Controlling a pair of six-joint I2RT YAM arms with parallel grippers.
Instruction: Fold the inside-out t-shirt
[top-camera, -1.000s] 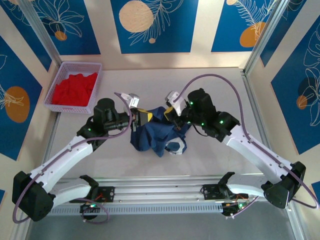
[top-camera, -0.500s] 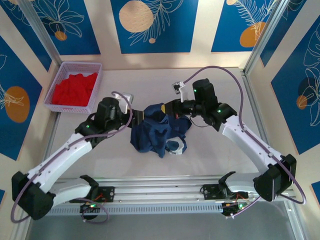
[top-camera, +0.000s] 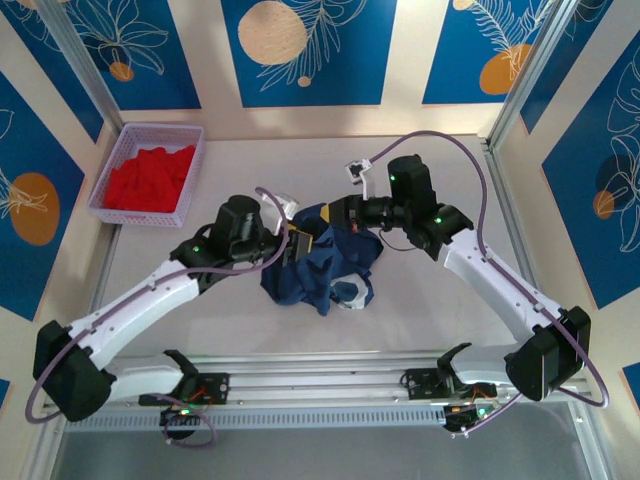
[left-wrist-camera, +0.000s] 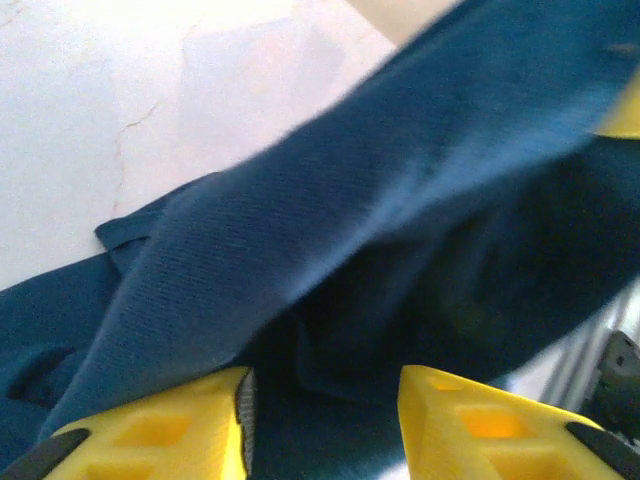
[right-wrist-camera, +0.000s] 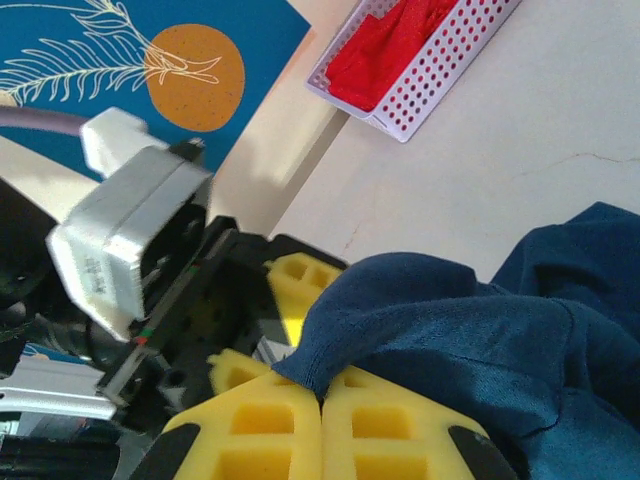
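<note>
The inside-out t-shirt (top-camera: 318, 268) is a navy blue bundle of cloth at the middle of the table, with a small pale patch (top-camera: 350, 295) on its near right side. My right gripper (top-camera: 342, 214) is shut on a raised fold of the t-shirt (right-wrist-camera: 470, 330) at the bundle's far edge, the cloth pinched between its yellow fingers (right-wrist-camera: 400, 420). My left gripper (top-camera: 300, 244) is at the bundle's left side, just in front of the right one. Its yellow fingers (left-wrist-camera: 150, 430) stand apart, with navy cloth (left-wrist-camera: 380, 230) draped above and across the gap.
A lilac basket (top-camera: 112, 195) holding a bright red garment (top-camera: 148, 177) stands at the back left of the table; it also appears in the right wrist view as the basket (right-wrist-camera: 440, 75). A metal rail (top-camera: 320, 385) runs along the near edge between the arm bases.
My left gripper has opened and moved down, in against the t-shirt. The right gripper, still shut on the cloth, pulled its fold toward the back, then held still.
</note>
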